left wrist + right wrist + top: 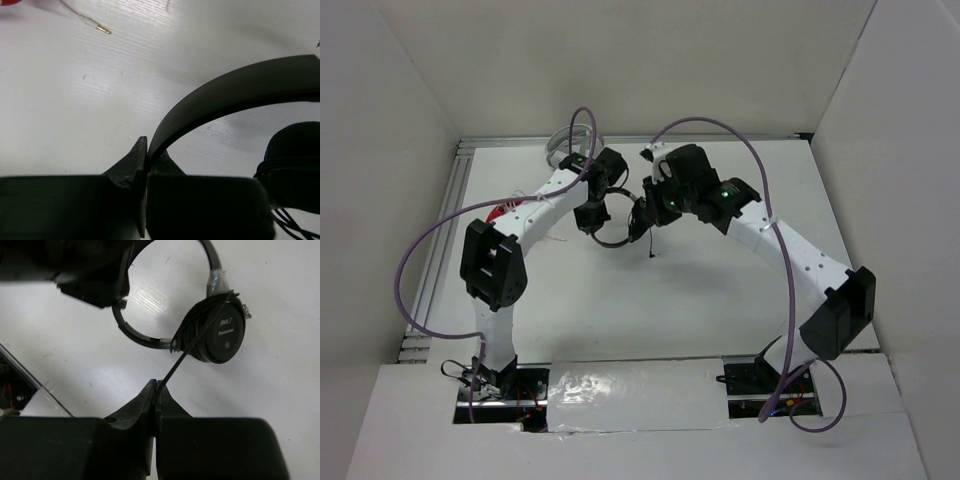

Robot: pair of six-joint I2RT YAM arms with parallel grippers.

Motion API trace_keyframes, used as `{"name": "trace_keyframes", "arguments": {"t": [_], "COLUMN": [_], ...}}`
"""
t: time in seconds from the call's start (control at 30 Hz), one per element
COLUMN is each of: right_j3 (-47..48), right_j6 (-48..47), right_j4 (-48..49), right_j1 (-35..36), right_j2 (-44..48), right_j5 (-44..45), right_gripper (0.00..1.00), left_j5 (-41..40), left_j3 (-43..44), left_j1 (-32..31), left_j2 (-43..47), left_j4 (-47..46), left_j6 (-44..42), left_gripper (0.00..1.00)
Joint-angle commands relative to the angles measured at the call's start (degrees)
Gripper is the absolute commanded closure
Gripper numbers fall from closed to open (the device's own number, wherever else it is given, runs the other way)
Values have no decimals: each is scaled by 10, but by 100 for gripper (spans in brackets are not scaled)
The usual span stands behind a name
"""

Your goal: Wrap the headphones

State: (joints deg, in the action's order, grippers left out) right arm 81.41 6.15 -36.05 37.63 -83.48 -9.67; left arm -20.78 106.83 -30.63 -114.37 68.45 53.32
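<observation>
The black headphones (612, 236) are held up above the table's middle back, between the two arms. My left gripper (147, 150) is shut on their thin black headband (225, 90); a padded earcup (295, 160) with cable turns on it shows at the right of that view. In the right wrist view the round earcup (220, 332) has the cable wound around it. My right gripper (156, 389) is shut on the thin black cable (185, 356), which runs taut from the earcup to the fingertips. In the top view my right gripper (645, 222) sits just right of the headband.
A gold jack plug on a white cable (95, 25) and a bit of red (10, 2) lie at the far left in the left wrist view. Grey-white headphones (562, 140) lie at the back edge. White walls enclose the table on three sides.
</observation>
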Motion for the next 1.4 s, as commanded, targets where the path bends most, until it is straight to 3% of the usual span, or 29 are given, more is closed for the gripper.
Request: {"name": "trace_keyframes", "arguments": {"t": [0.0,0.1,0.13,0.27,0.47,0.73,0.83,0.97,1.37], "right_j3": [94,162,180,199,116,17,-35,-62,-329], "right_j6": [33,64,69,70,84,93,65,40,72], "right_j4": [-3,-20,-26,-24,16,80,124,140,340], "right_j1": [3,-15,-20,-22,-14,-12,-5,13,71], "right_j2": [-39,-86,-98,-120,-102,-104,-86,-65,69], "right_j5": [-3,-51,-110,-170,-151,-154,-191,-188,-67], "right_gripper": [93,92,92,92,87,86,88,91,91], "left_j5": [-33,-32,-31,-47,-25,23,90,146,314], "left_j3": [-49,-92,-93,-42,-16,-50,-92,-128,-204], "left_j1": [4,-11,-12,-11,-9,0,19,44,137], "left_j2": [63,99,103,81,83,134,166,196,261], "left_j4": [-52,-98,-99,-30,-19,-82,-156,-192,-291], "left_j6": [-6,-26,-15,36,65,43,-4,-3,-32], "left_gripper": [100,100,100,100,100,100,100,100,100]}}
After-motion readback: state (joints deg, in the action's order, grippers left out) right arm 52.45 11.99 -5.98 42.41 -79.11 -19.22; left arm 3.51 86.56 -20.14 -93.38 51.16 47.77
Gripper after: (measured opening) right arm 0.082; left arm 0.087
